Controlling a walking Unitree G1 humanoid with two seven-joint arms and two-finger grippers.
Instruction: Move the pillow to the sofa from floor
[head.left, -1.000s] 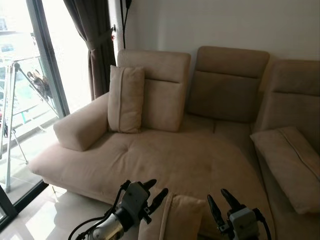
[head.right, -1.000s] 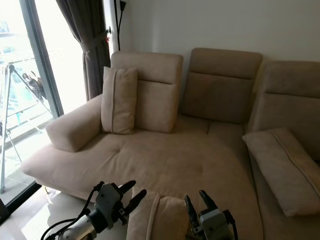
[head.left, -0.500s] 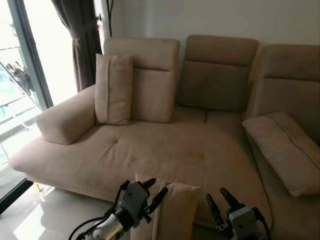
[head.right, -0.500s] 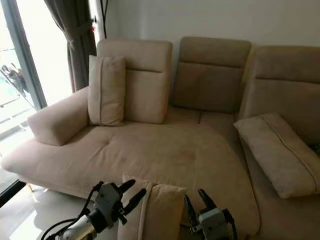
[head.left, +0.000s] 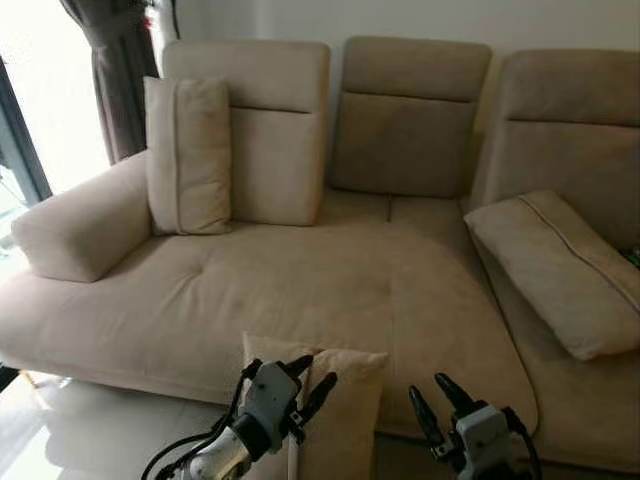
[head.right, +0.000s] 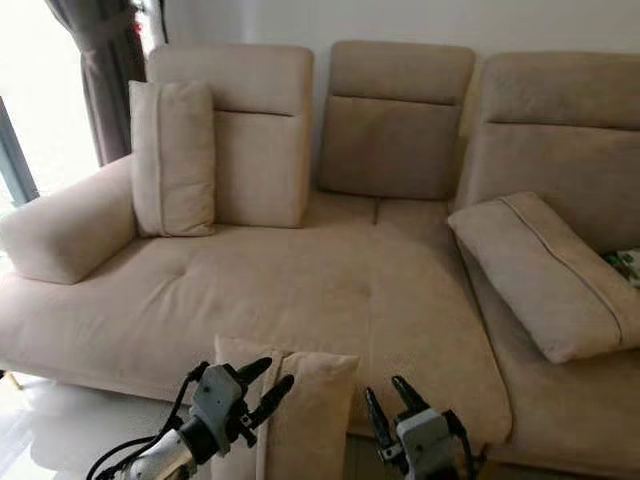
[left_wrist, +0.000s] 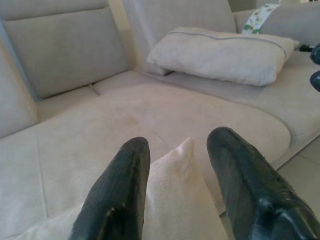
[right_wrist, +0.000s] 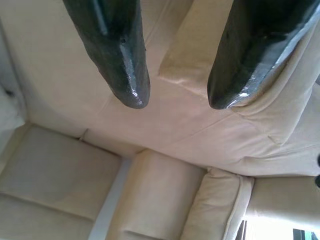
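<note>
A beige pillow (head.left: 345, 405) stands upright on the floor against the front edge of the beige sofa (head.left: 300, 280). My left gripper (head.left: 312, 374) is at the pillow's top left part. Its fingers are open, and in the left wrist view the pillow's corner (left_wrist: 175, 165) lies between them, close to one finger (left_wrist: 125, 175). My right gripper (head.left: 427, 388) hovers just right of the pillow, open, nothing between its fingers (right_wrist: 125, 65). The pillow's lower part is hidden below the frame.
On the sofa, a second pillow (head.left: 188, 155) leans upright against the left backrest and a third (head.left: 555, 270) lies on the right seat. A dark curtain (head.left: 110, 70) and a bright window stand at the left. Glossy floor (head.left: 80, 440) lies before the sofa.
The camera has moved closer and turned right; sofa and pillow shifted left and up in the picture. The pillow's top now sits between my left fingers. Finger spread looks the same.
</note>
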